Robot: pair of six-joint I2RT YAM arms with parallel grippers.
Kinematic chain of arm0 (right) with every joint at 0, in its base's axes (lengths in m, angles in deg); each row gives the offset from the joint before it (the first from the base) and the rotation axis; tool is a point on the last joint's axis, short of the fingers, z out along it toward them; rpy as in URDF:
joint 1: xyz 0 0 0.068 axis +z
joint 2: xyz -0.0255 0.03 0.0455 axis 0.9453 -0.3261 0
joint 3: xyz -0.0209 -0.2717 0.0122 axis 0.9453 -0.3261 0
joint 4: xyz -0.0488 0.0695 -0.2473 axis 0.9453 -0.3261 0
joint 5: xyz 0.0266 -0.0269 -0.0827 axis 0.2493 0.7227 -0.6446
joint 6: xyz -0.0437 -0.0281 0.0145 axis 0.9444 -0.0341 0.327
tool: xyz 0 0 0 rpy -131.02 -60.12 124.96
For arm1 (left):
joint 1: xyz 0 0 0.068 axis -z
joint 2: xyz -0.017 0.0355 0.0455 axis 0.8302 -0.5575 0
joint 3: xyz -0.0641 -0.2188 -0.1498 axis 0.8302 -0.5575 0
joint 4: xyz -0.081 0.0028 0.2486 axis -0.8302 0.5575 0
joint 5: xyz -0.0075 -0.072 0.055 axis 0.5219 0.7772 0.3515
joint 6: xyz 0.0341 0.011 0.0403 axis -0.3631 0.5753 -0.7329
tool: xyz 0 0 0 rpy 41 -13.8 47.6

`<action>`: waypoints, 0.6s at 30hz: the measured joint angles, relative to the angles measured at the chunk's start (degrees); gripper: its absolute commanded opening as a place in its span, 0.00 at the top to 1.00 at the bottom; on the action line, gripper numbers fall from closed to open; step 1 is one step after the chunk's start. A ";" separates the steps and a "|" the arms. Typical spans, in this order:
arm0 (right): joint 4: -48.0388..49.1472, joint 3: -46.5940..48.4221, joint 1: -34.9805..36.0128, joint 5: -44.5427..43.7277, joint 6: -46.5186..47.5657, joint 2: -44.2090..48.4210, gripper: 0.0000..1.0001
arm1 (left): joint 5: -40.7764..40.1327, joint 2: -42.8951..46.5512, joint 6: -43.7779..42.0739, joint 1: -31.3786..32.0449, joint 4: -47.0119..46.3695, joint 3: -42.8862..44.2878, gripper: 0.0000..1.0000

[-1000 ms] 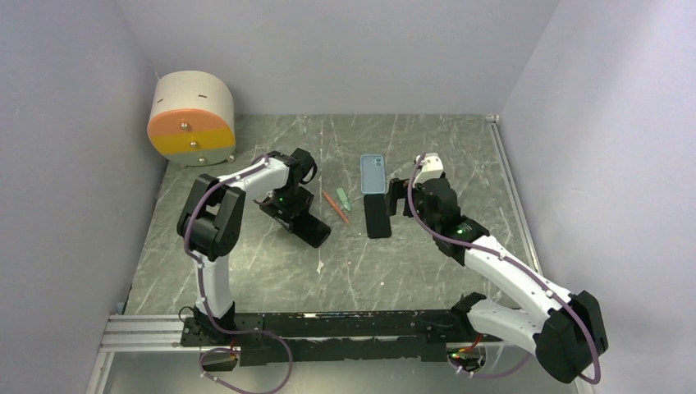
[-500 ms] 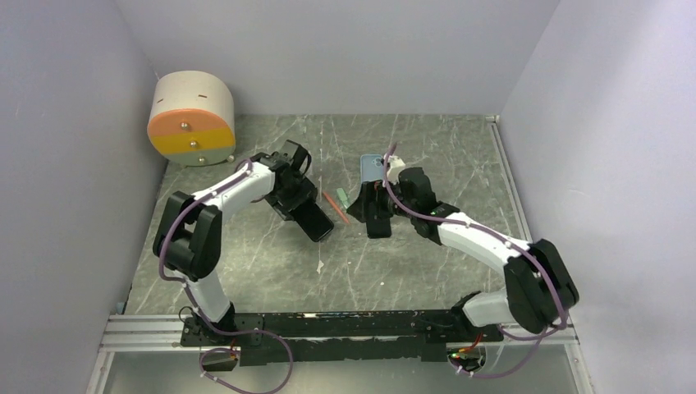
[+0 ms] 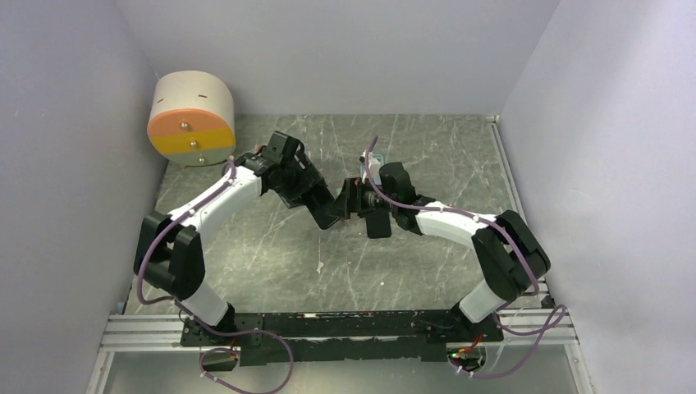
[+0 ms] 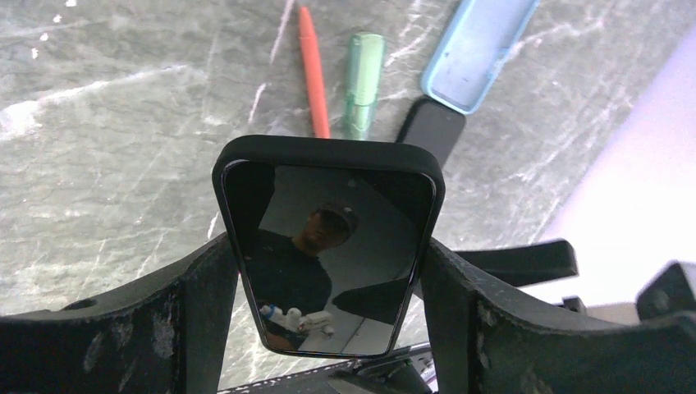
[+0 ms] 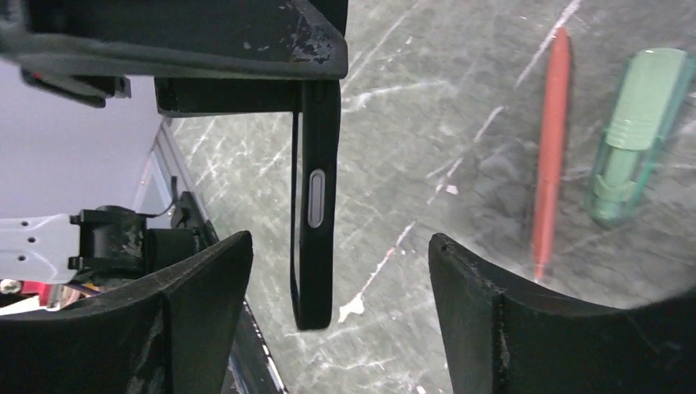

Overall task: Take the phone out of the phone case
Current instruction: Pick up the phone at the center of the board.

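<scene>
My left gripper (image 4: 328, 271), pinching the phone (image 4: 328, 213) by the long edges of its black phone case (image 4: 328, 146), had carried it above the table (image 4: 98, 123) toward 3 o'clock. My right gripper (image 5: 341, 279) had swung in from 3 o'clock, fingers spread either side of the free end. Phone not yet out.

Phone case (image 4: 328, 150) black; pen (image 4: 312, 74) red; marker (image 4: 362, 82) green; table (image 4: 123, 123) grey-marbled.

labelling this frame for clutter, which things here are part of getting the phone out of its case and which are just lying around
In the job: phone, black case round it, left gripper gripping it, right gripper open at its edge.
Lying about: red pen, green marker, light blue case, flat black item, round drawer unit.
</scene>
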 measured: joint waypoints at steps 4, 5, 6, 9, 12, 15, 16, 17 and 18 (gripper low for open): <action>2.71 1.29 0.55 1.62 -2.16 -2.32 0.54 | 1.38 2.71 -0.98 0.00 -2.47 -1.53 0.82; 3.21 1.53 0.57 2.12 -2.54 -2.71 0.62 | 1.70 3.10 -1.31 0.02 -2.95 -1.95 0.78; 3.82 1.77 0.55 2.71 -3.23 -3.06 0.71 | 1.84 3.45 -1.51 0.02 -3.41 -2.43 0.72; 5.70 2.36 0.55 4.31 -5.16 -3.50 0.93 | 1.81 5.09 -2.49 0.02 -4.24 -4.31 0.50; 6.73 2.62 0.55 5.40 -6.88 -3.45 1.00 | 1.38 7.50 -3.48 -0.04 -5.55 -5.84 0.15; 7.50 2.71 0.57 5.57 -7.19 -2.86 1.00 | 0.74 10.12 -5.31 -0.04 -6.99 -7.21 0.06; 7.41 2.71 0.57 5.75 -7.41 -2.54 1.00 | 0.68 11.04 -6.25 -0.04 -7.76 -7.63 0.05; 7.06 2.71 0.55 5.66 -7.67 -2.23 1.00 | 0.50 12.00 -6.95 -0.04 -8.66 -7.96 0.05; 7.08 2.71 0.42 5.62 -7.96 -1.75 1.00 | 0.28 13.18 -8.09 -0.02 -9.38 -8.41 0.06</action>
